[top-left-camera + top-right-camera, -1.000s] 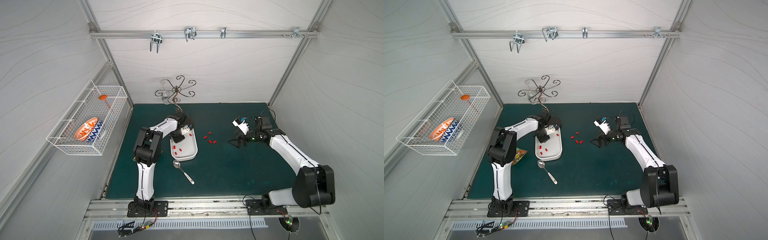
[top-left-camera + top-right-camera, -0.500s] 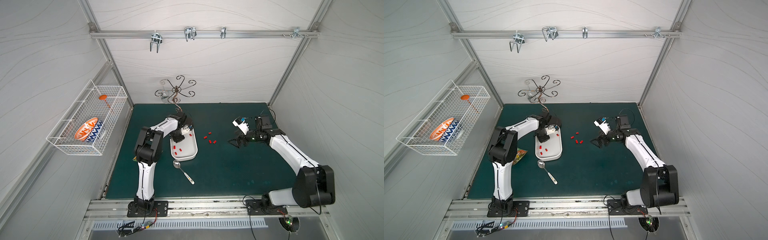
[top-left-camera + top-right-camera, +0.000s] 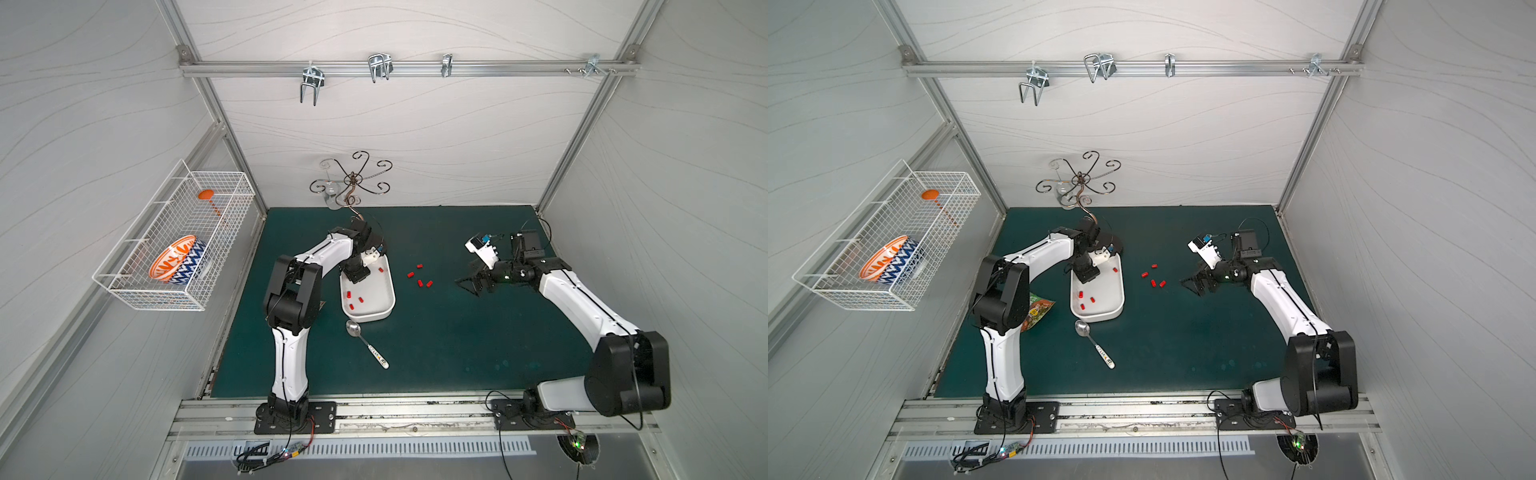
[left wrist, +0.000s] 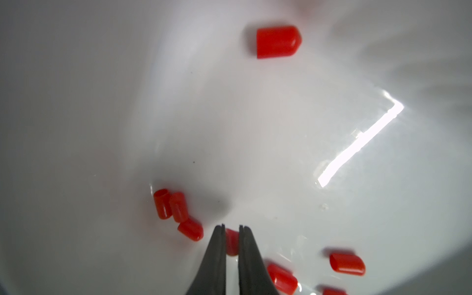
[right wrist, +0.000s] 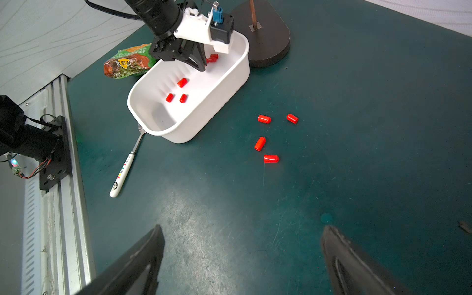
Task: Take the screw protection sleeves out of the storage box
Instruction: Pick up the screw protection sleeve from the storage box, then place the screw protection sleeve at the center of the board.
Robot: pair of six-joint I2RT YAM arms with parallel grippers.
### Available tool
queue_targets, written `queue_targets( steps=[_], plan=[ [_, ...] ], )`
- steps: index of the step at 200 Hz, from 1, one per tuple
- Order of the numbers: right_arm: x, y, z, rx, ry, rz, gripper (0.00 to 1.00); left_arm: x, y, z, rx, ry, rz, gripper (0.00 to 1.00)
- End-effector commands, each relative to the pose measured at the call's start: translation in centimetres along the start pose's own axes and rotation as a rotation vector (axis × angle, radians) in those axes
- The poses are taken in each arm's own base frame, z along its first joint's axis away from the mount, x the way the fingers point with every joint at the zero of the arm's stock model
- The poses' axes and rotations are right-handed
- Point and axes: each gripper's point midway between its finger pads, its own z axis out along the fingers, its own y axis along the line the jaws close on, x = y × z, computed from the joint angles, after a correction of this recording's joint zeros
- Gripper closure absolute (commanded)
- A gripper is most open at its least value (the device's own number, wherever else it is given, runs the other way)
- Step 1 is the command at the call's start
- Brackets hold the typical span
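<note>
Both top views: left gripper (image 3: 358,276) set inside box (image 3: 374,319); several sleeves (image 3: 352,307) inside, four on mat (image 3: 457,340) just beside; right gripper (image 3: 473,286) well apart.
Left wrist: jaws nearly together, one sleeve (image 4: 232,242) pinched between; grasp step judged in hand.
Right wrist: jaws spread wide, nothing held.
Next: straight lift clear of wall required, then release on mat.

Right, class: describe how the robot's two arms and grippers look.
The left arm and right arm have white rounded shells, black joints and thin black cables along them. A white bracket with a blue plug sits at each wrist. The left gripper and right gripper have black tapering fingers.
</note>
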Motion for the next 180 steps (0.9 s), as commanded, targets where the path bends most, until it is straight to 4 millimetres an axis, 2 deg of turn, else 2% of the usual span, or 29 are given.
queue_targets(
  steps=[1, 46, 73, 94, 115, 136, 180],
  plan=[
    [-0.6, 0.2, -0.8, 0.009, -0.015, -0.023, 0.01, -0.6, -0.8, -2.8, 0.031, -0.061, -0.031, 0.91],
    [-0.7, 0.0, -1.1, 0.011, -0.025, -0.013, 0.01, -2.1, -3.6, -7.4, 0.122, -0.179, -0.053, 0.91],
    [-0.8, 0.1, -1.2, 0.006, -0.030, -0.008, 0.01, -4.2, -6.2, -9.8, 0.168, -0.250, -0.018, 0.91],
    [-0.7, 0.2, -1.1, -0.005, -0.037, 0.001, 0.01, -6.3, -8.3, -10.7, 0.200, -0.290, 0.025, 0.91],
    [-0.6, 0.2, -0.8, -0.014, -0.032, 0.012, 0.01, -8.4, -10.3, -10.5, 0.230, -0.307, 0.069, 0.91],
    [-0.7, 0.1, -0.9, -0.004, -0.032, 0.007, 0.01, -10.5, -11.8, -9.4, 0.248, -0.311, 0.103, 0.91],
    [-1.0, -1.0, -2.5, 0.040, -0.066, 0.025, 0.01, -13.6, -13.7, -5.5, 0.287, -0.288, 0.111, 0.91]
  ],
)
